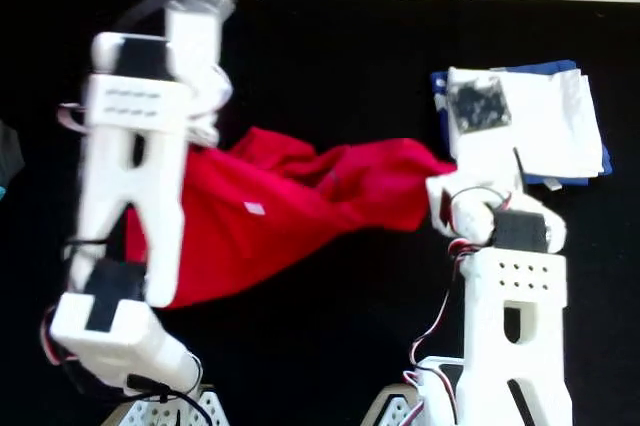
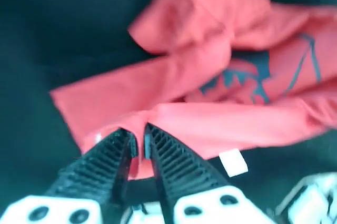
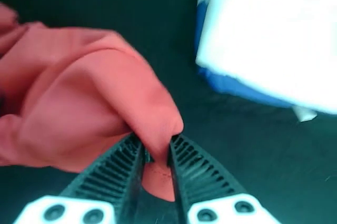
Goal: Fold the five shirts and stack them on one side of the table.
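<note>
Left gripper (image 2: 139, 142): clenched on a hem edge of the red shirt (image 1: 290, 211), with cloth showing between the ribbed jaws.
Right gripper (image 3: 157, 153): clenched on a bunched fold at the shirt's other end, the jaws tight on the cloth.
Red shirt: stretched between the 2 arms across the middle of the black table (image 1: 330, 346), rumpled, with a small white tag showing.
Stack (image 1: 545, 121): a white folded shirt on a blue one (image 3: 237, 90), at the far right of the table, just beside the right gripper.
Step in hand: likely spreading or first fold of shirt 3, judging by the 2 stacked.
Next move: needs both grippers travelling together under even tension, staying clear of the stack.
</note>
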`<state>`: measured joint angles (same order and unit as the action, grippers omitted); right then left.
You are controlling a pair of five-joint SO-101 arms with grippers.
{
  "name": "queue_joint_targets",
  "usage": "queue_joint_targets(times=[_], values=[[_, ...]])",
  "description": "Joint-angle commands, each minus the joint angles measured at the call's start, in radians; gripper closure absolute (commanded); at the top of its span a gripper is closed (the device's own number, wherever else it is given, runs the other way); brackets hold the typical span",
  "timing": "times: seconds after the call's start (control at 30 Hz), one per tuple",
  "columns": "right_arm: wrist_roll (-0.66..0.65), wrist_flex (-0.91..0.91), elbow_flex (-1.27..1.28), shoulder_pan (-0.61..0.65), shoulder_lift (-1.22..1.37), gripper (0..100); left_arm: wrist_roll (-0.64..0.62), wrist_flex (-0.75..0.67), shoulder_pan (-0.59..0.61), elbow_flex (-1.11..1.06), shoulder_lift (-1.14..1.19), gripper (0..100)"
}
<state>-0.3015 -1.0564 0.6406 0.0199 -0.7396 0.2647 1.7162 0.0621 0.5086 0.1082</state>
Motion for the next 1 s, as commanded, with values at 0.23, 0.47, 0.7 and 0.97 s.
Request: queue_joint_targets(times=[0.23,0.47,0.7,0.97], values=[[0.009,-0.257,-0.727,0.01,0.318,99.3,-0.005,0.051,0.185,0.143,-0.11,99],[0.006,-0.441,-0.868,0.03,0.565,99.3,-0.003,0.044,0.105,-0.291,-0.105,99],[0.006,-0.398,-0.645,0.031,0.527,99.3,0.017,0.015,-0.094,-0.624,-0.105,99],[-0.044,-0.189,-0.148,0.013,0.243,99.3,0.206,-0.051,-0.182,-0.832,-0.105,99]])
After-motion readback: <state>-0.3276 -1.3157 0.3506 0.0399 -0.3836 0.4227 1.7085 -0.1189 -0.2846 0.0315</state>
